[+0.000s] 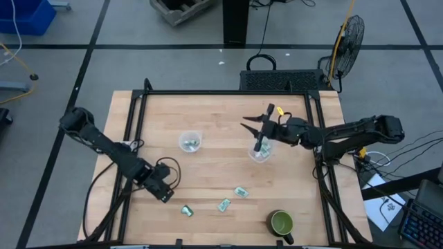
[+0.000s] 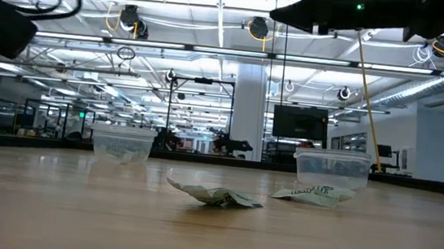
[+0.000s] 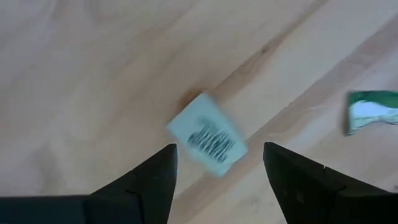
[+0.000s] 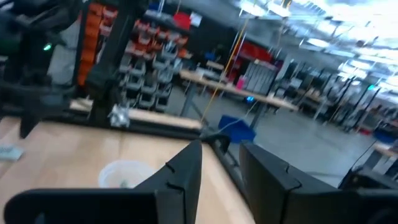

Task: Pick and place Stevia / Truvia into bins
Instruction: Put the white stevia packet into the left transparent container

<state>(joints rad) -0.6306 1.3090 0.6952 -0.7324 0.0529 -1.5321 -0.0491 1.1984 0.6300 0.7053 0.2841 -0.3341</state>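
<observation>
Two clear cups stand on the wooden table, the left cup (image 1: pixel 190 142) (image 2: pixel 124 144) and the right cup (image 1: pixel 261 153) (image 2: pixel 330 169), each with green-white packets inside. Four loose packets lie flat near the near edge (image 1: pixel 187 210) (image 1: pixel 223 205) (image 1: pixel 240 192). My left gripper (image 1: pixel 166 194) (image 3: pixel 221 155) hovers open just above the table. A packet lying barcode side up (image 3: pixel 208 135) sits just ahead of its fingertips, and another packet (image 3: pixel 373 112) lies off to one side. My right gripper (image 1: pixel 257 128) (image 4: pixel 222 155) is open and empty, raised over the right cup.
A green mug (image 1: pixel 282 223) stands near the table's near right corner. A black metal frame (image 1: pixel 221 92) runs along the table's far edge and both sides. Bare wood lies between the cups and the loose packets.
</observation>
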